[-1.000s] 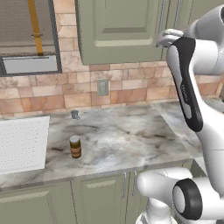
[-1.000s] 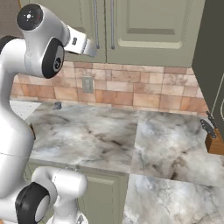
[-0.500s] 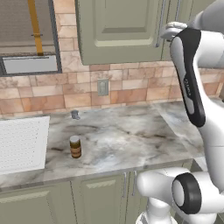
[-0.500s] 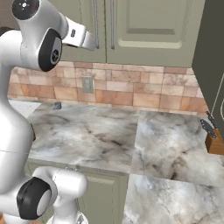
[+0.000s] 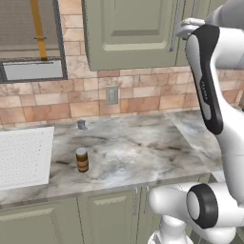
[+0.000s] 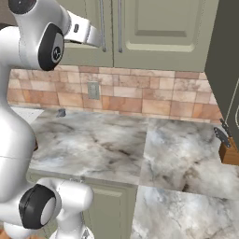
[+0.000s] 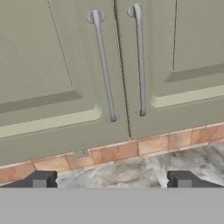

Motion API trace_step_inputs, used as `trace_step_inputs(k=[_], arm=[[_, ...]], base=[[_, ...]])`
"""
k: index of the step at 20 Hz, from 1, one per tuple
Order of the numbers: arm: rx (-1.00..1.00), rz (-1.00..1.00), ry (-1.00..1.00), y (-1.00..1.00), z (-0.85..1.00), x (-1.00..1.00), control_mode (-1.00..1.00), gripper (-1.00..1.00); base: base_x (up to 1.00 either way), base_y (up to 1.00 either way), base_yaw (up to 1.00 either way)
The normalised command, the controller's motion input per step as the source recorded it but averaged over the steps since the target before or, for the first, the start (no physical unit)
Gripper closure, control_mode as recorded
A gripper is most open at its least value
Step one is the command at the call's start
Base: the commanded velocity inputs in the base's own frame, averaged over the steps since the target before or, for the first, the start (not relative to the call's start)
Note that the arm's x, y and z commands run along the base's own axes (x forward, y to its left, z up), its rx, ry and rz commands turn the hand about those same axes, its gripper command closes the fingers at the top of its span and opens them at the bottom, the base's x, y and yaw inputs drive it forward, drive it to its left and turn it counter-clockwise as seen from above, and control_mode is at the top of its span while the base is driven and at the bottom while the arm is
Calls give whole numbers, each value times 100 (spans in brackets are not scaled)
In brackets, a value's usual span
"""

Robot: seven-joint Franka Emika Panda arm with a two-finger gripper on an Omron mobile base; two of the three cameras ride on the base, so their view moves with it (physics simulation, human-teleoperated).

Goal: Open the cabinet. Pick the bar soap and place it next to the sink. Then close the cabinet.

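Arm raised high — claw (image 7: 112, 180), jaws wide apart, faces the shut cabinet (image 7: 65, 87) doors' handles.

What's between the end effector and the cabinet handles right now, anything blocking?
Nothing visible. In the hand view the open end effector faces the closed sage-green raised-panel wall cabinet, with both long vertical silver bar handles unobstructed ahead. The brown cylindrical jar stands low on the marble counter, well clear.
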Motion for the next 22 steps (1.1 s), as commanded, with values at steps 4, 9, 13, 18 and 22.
trace_step_inputs(k=[4, 9, 13, 18, 22], arm=[[-3, 0, -3, -1, 1, 9, -100, -100], [0, 4, 0, -4, -1, 35, -100, -100], [0, 4, 0, 0, -3, 47, -100, -100], [0, 1, 0, 0, -3, 39, -100, -100], [0, 0, 0, -2, -5, 39, -100, -100]], base=[[0, 0, 0], [0, 0, 0], [0, 0, 0], [0, 0, 0], [0, 0, 0]])
